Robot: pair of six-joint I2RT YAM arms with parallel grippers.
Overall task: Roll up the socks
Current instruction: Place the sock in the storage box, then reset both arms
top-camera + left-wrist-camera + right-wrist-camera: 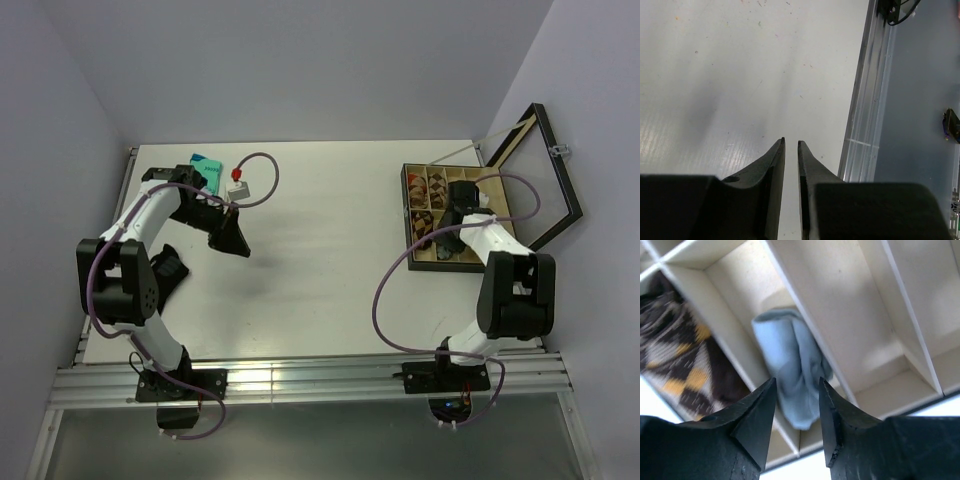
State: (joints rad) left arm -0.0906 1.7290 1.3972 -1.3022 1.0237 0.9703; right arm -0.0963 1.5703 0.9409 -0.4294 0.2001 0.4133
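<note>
Between the right gripper's parted fingers lies a pale blue rolled sock, resting in 1 narrow compartment of the divided box, not gripped. At 9 o'clock, across a divider wall, sits a brown patterned sock. The left gripper has its fingers nearly together, holding nothing, above bare table; the table's metal edge rail runs at 3 o'clock. A dark cloth lies beside the left arm.

A lab test cell: white table on aluminium rails, boxed in by plain lilac walls.
</note>
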